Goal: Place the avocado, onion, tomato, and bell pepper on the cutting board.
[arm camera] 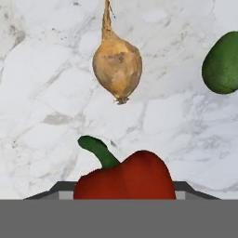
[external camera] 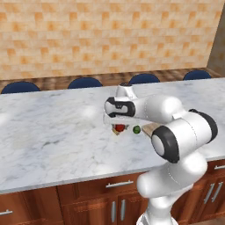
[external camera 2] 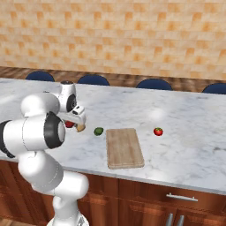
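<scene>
My gripper (arm camera: 124,193) clenches the red bell pepper (arm camera: 124,180) beside onion (arm camera: 117,69), avocado (arm camera: 223,62). Step 1 of 4; next, lift & carry to cutting board (external camera 2: 124,147).

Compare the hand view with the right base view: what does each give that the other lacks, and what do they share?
Hand view: the green stem of the bell pepper and the pointed tip of the onion, seen close up. Right base view: the cutting board, bare; the tomato to its right; the blue chairs; and the brick wall. Both: the avocado, the onion, the bell pepper and the marble counter.
</scene>
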Motion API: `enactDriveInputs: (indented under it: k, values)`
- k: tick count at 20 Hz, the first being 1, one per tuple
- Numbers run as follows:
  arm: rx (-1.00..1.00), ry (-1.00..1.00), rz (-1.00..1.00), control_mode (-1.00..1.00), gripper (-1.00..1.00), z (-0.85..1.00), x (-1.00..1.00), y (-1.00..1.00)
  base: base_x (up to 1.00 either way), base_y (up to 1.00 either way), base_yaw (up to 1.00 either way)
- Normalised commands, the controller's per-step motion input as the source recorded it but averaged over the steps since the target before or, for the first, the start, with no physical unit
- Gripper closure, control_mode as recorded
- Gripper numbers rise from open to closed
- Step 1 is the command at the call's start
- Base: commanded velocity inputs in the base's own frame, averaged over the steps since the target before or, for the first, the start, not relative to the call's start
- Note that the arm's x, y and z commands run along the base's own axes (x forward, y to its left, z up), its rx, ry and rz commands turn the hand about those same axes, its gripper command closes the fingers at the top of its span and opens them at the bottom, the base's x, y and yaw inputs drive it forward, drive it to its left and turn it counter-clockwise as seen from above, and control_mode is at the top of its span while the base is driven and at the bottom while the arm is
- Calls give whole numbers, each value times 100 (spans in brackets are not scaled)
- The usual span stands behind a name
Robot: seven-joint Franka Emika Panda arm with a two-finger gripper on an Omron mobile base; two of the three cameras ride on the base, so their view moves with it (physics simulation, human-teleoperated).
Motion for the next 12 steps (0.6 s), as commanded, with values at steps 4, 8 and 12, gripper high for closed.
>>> enactDriveInputs:
  k: [4,8,12]
  values:
    - [0,0,0,-100,100,14,-2,-63,0,0,0]
    - [0,0,0,-100,100,2,0,-68,0,0,0]
    - [0,0,0,-100,100,-4,0,-67,0,0,0]
